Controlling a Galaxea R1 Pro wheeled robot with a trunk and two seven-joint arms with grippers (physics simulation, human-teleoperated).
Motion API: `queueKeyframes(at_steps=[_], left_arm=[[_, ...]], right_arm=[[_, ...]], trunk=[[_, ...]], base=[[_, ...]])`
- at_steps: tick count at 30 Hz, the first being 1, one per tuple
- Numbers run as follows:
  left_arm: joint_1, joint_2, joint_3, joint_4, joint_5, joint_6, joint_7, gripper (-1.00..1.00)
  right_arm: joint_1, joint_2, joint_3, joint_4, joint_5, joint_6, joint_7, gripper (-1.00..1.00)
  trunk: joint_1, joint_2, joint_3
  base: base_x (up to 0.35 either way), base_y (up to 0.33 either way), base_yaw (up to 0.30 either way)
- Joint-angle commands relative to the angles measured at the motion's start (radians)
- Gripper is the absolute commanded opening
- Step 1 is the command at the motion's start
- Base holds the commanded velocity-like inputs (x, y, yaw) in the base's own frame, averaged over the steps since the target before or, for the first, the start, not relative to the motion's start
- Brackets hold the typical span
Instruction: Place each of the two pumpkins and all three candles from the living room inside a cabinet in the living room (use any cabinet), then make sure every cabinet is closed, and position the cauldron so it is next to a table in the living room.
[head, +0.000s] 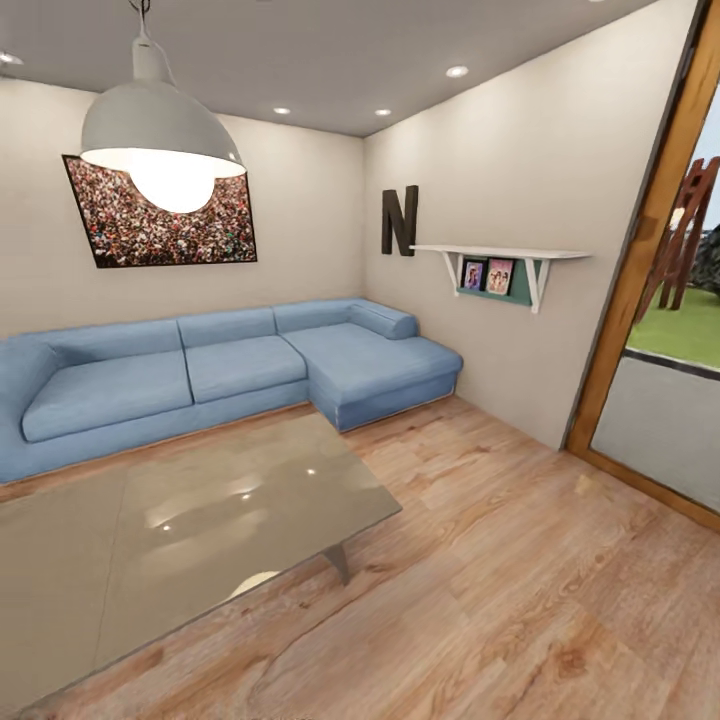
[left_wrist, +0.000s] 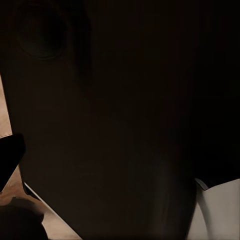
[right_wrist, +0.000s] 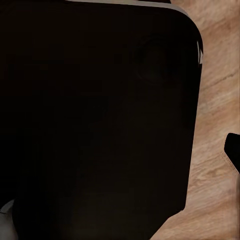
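Robot's just facing the blue sofa (head: 230, 375) and glass table (head: 180, 520), no task progress judgeable, can't tell either tool's state.

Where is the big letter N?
In the head view, the dark letter N hangs on the right-hand wall, above the corner end of the blue sofa and just left of the white shelf.

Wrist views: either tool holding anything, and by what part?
Cannot be told. Both wrist views face a dark panel close up, with wood floor at the edge; no held object is visible.
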Motion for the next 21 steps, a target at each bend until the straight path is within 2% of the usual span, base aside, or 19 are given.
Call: queueKeyframes(at_steps=[1,21], left_arm=[[0.001,0.000,0.000,-0.002,0.000,0.001,0.000,1.00],[0.001,-0.001,0.000,-0.002,0.000,0.002,-0.003,1.00]], right_arm=[[0.000,0.000,-0.001,0.000,0.000,-0.002,0.000,1.00],[0.000,0.000,0.001,0.000,0.001,-0.002,0.001,1.00]], trunk=[[0.000,0.000,-0.001],[0.000,0.000,-0.001]], base=[[0.000,0.000,0.265],[0.000,0.000,0.265]])
